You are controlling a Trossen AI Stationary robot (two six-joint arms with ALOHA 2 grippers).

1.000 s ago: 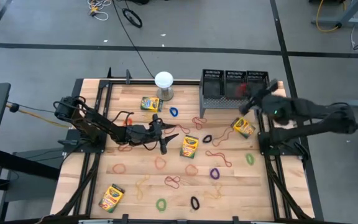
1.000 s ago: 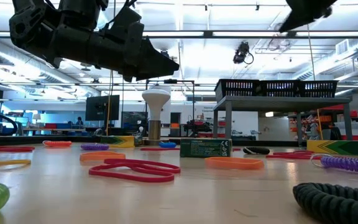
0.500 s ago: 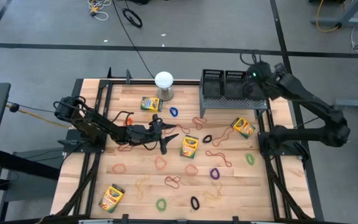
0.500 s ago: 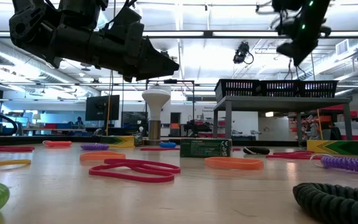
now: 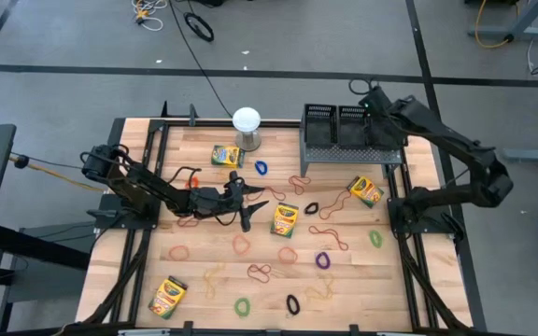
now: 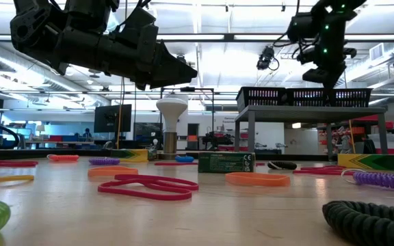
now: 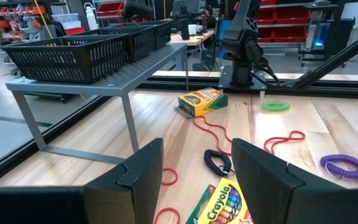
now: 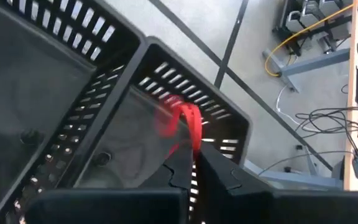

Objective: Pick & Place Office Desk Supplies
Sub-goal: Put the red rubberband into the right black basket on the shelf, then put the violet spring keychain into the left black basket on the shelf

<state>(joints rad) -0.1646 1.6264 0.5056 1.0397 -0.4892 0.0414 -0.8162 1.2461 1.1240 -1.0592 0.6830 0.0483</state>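
The right hand (image 8: 194,163) pinches a red rubber band (image 8: 185,121) over a mesh bin (image 8: 229,121); light and floppy, it needs edge-pinching. The left hand (image 7: 194,180) is apart.

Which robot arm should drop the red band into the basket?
The right: its hand pinches the red rubber band right above a black mesh bin. The left hand waits, open and empty, well above the table.

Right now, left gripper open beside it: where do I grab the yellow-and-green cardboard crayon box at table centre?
Probably take the yellow-and-green cardboard crayon box across its two long edges, mid-length, coming straight down. It lies flat, so its narrow width suits the jaws best. The left gripper is open beside it. A black coiled loop lies off one corner, so stay centred.
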